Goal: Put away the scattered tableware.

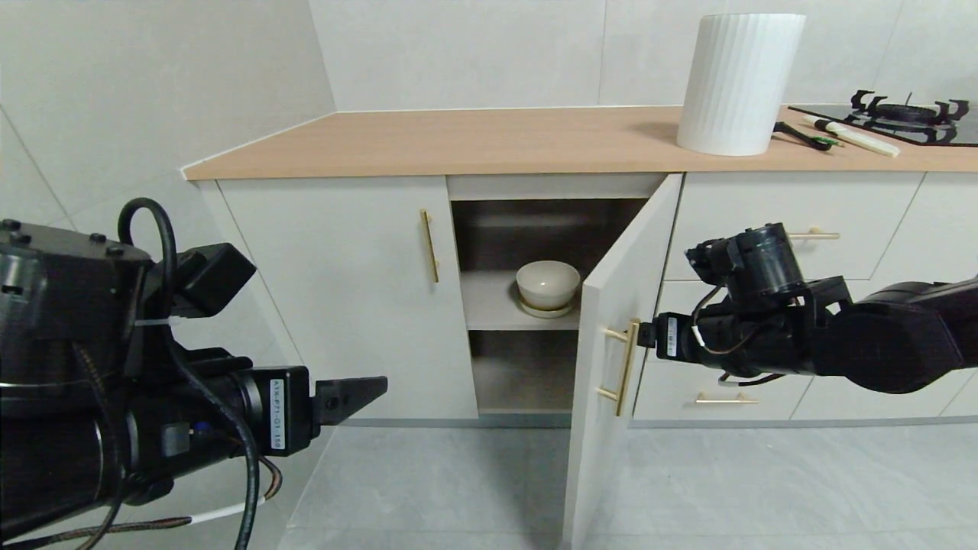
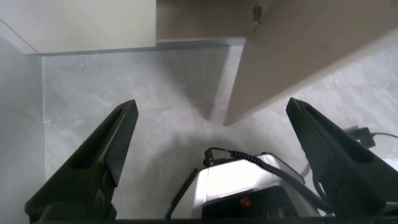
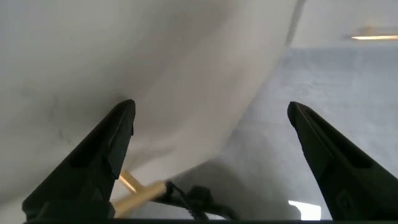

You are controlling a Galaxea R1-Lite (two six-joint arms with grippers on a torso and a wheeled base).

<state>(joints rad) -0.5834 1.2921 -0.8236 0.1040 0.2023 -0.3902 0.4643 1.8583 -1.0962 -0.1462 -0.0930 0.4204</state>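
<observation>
A cream bowl (image 1: 547,283) sits on a small plate (image 1: 544,310) on the middle shelf of the open cabinet (image 1: 527,305). The cabinet door (image 1: 619,305) stands swung out towards me. My right gripper (image 1: 648,334) is at the door's gold handle (image 1: 626,367), open; in the right wrist view its fingers (image 3: 106,162) spread wide in front of the door face, and the handle (image 3: 142,190) shows low between them. My left gripper (image 1: 355,397) hangs low at the left, above the floor, open and holding nothing (image 2: 211,106).
On the wooden counter (image 1: 474,141) stand a tall white ribbed container (image 1: 739,84), a black utensil (image 1: 802,136) and pale chopsticks (image 1: 856,139), beside a gas stove (image 1: 909,114). Drawers with gold handles (image 1: 814,235) lie behind the right arm. Grey floor tiles (image 1: 458,481) spread below.
</observation>
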